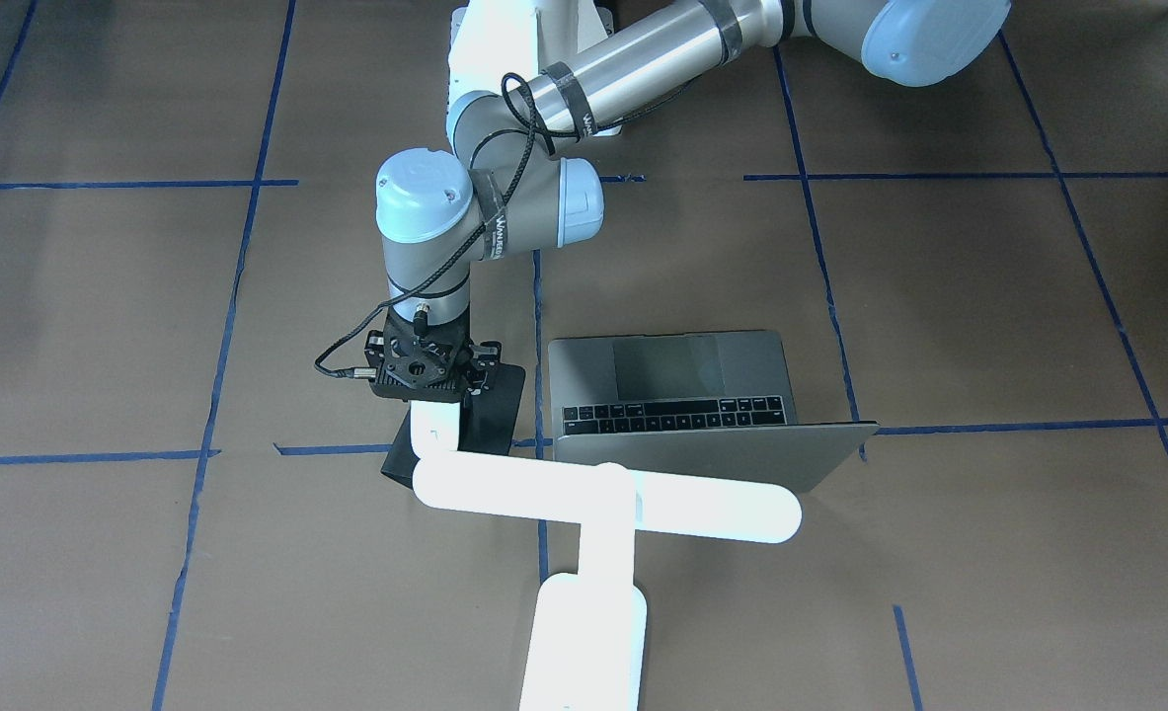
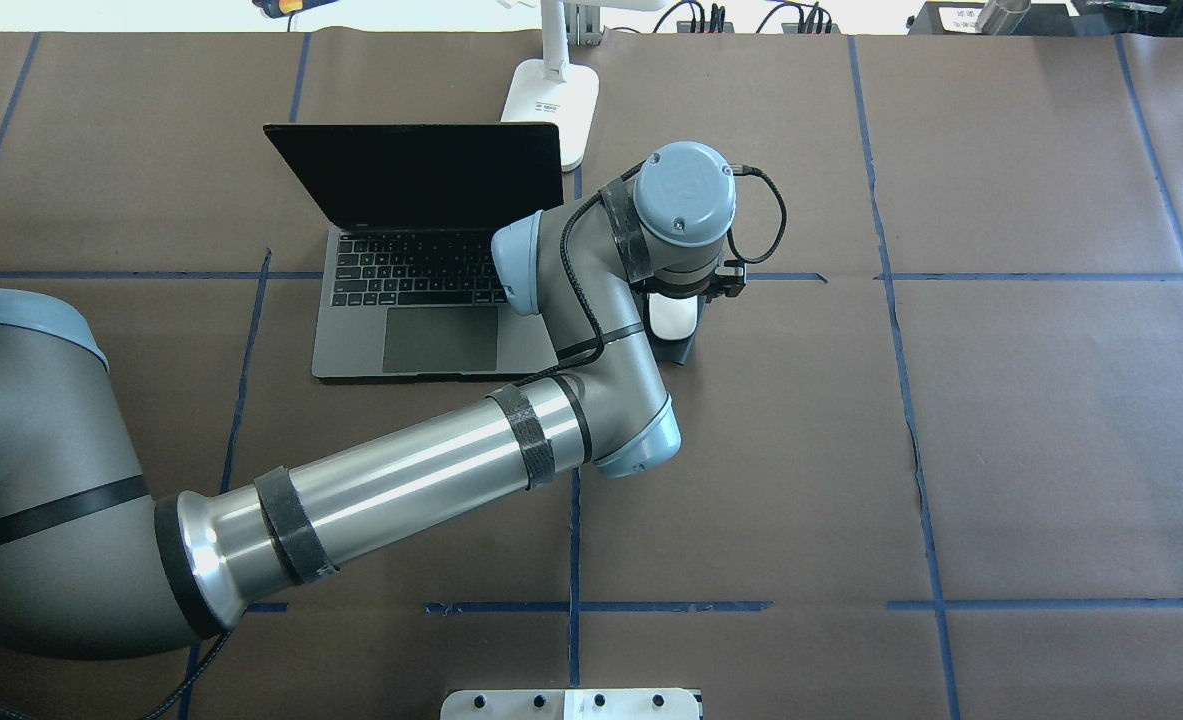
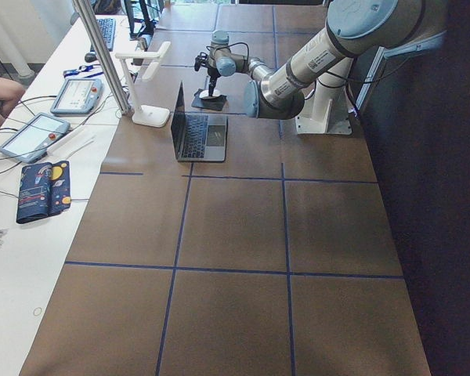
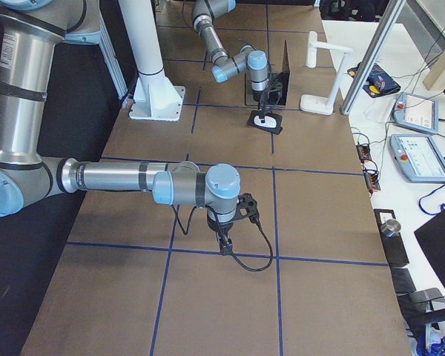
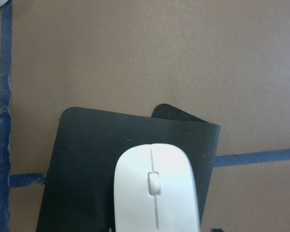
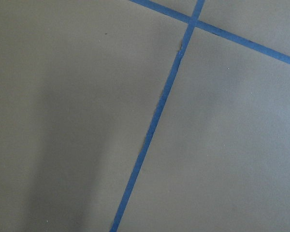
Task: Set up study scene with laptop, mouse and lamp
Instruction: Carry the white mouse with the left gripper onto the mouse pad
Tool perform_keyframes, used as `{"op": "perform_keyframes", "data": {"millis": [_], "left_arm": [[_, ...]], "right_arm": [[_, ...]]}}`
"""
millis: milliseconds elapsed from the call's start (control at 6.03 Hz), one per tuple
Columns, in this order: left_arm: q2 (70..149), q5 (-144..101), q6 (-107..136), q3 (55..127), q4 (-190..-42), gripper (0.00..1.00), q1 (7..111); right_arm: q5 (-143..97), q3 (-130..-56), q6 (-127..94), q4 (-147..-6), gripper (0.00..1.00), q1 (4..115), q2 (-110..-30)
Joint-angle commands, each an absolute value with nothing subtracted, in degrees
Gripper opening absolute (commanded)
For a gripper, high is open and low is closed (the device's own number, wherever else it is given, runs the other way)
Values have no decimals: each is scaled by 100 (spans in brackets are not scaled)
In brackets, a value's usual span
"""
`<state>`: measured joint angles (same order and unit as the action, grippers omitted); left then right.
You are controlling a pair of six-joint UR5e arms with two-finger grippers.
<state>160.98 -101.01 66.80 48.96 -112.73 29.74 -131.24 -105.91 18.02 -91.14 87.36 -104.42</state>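
Note:
The open grey laptop (image 2: 421, 320) sits on the brown table, screen towards the far edge. The white T-shaped lamp (image 1: 608, 499) stands behind it; only its base (image 2: 551, 100) shows fully in the overhead view. The white mouse (image 5: 154, 193) lies on a flat black pad (image 5: 87, 159) to the right of the laptop (image 1: 682, 380). My left gripper (image 1: 426, 380) hangs straight over the mouse (image 2: 673, 318). Its fingers are opening, and it does not grip the mouse. My right gripper (image 4: 226, 245) points down over bare table near a tape line. I cannot tell if it is open or shut.
The robot's white pedestal (image 4: 157, 104) stands at the table's near edge. Blue tape lines (image 6: 154, 121) cross the brown surface. A side table with tablets (image 4: 419, 159) and cables runs beyond the lamp. A metal post (image 3: 102, 55) rises beside the lamp.

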Motion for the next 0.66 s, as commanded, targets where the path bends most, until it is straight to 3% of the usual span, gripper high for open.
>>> {"op": "perform_keyframes", "data": {"millis": [0,166,497], "left_arm": [[16075,-10691,6715,5104,-11242,100,3180],[15832,-11009,6767,5594,-11015,100,3199],[14195,-11161,6891,8299,-9597,100,3199]], "right_arm": [[-13157,-10582,1793,-9114,100,8736,-10441],[-13166,-10573,1506,-9114,100,8736,-10441],[-13166,-10591,1047,-9167,98,8736,-10450]]}}
